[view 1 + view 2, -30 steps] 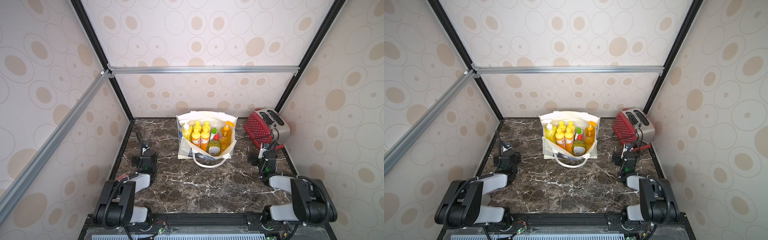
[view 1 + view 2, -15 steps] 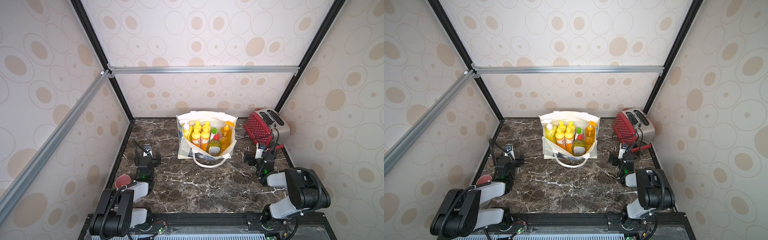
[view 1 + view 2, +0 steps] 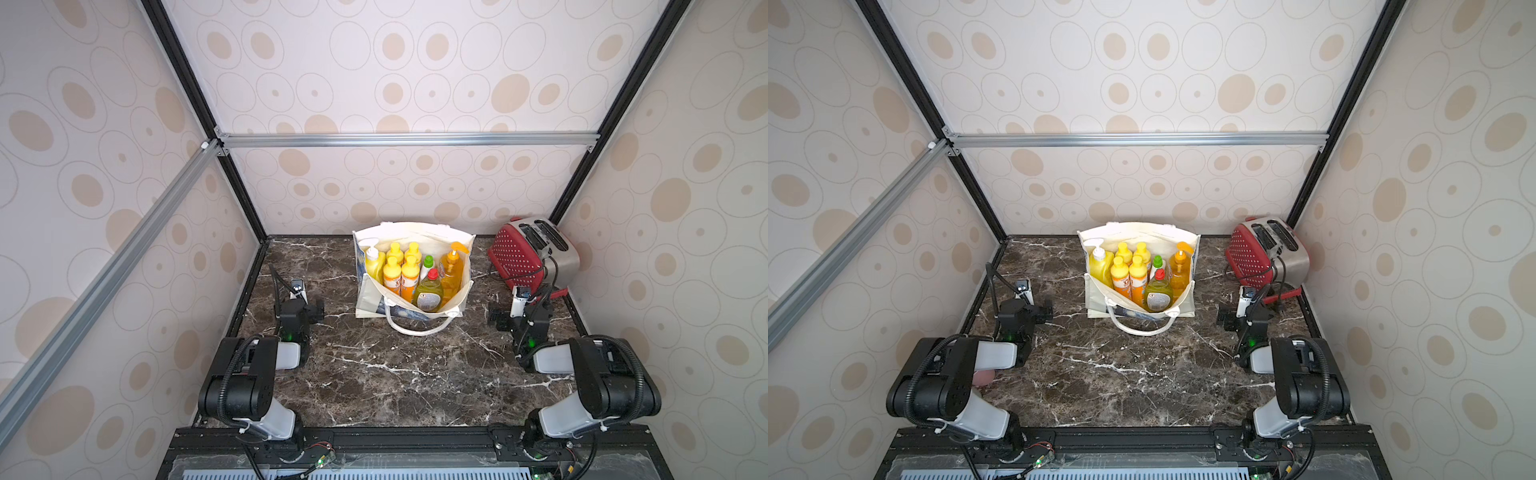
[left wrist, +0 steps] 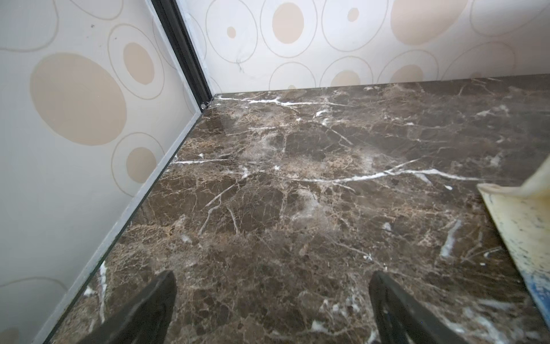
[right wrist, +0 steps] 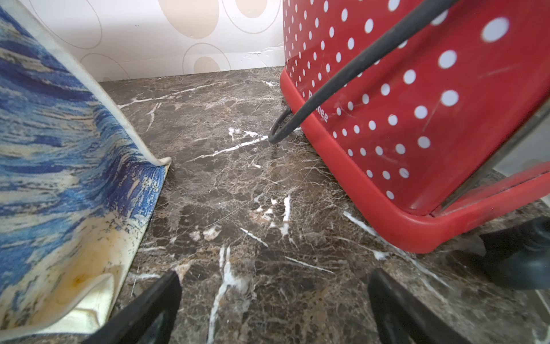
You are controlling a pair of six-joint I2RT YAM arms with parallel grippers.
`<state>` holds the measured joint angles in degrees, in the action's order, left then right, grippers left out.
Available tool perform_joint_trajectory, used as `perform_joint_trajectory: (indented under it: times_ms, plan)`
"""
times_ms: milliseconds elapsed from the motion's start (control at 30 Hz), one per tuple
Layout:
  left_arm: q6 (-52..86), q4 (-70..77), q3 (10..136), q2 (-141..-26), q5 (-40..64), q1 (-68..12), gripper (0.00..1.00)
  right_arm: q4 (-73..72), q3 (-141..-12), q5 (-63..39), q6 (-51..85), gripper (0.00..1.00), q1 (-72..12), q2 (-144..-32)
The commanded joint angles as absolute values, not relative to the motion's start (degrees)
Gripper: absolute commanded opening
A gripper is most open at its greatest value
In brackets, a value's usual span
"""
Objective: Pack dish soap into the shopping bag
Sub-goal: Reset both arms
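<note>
Because eight soap bottles [image 3: 409, 272] fill the canvas tote bag [image 3: 419, 232], it is probably heavy and floppy; grab its rope handle [image 3: 415, 331], between the two wide, empty jaws.

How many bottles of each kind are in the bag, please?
small orange bottles: 4
yellow white-pump bottle: 1
amber orange-pump bottle: 1
white green-capped bottle: 1
yellow-green red-capped bottle: 1
Total in the bag: 8
</note>
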<state>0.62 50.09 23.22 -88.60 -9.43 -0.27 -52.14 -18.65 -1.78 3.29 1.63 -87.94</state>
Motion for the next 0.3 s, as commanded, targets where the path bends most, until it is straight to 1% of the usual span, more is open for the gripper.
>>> perform_joint_trajectory:
  times_ms: [0, 167, 267]
  plan:
    - [1.23, 48.61, 24.32, -88.42, -9.15, 0.26, 0.99, -52.65, -19.75, -2.37, 2.37, 1.0, 1.75, -87.15]
    - [1.23, 48.18, 24.46, -88.42, -9.05, 0.26, 0.99, -52.25, -19.88, -3.6, 1.95, 1.0, 1.69, -87.12]
    - [1.23, 48.43, 24.27, -88.3, -9.14, 0.24, 0.99, -56.7, -16.77, -4.18, 1.43, 1.0, 1.71, -84.45]
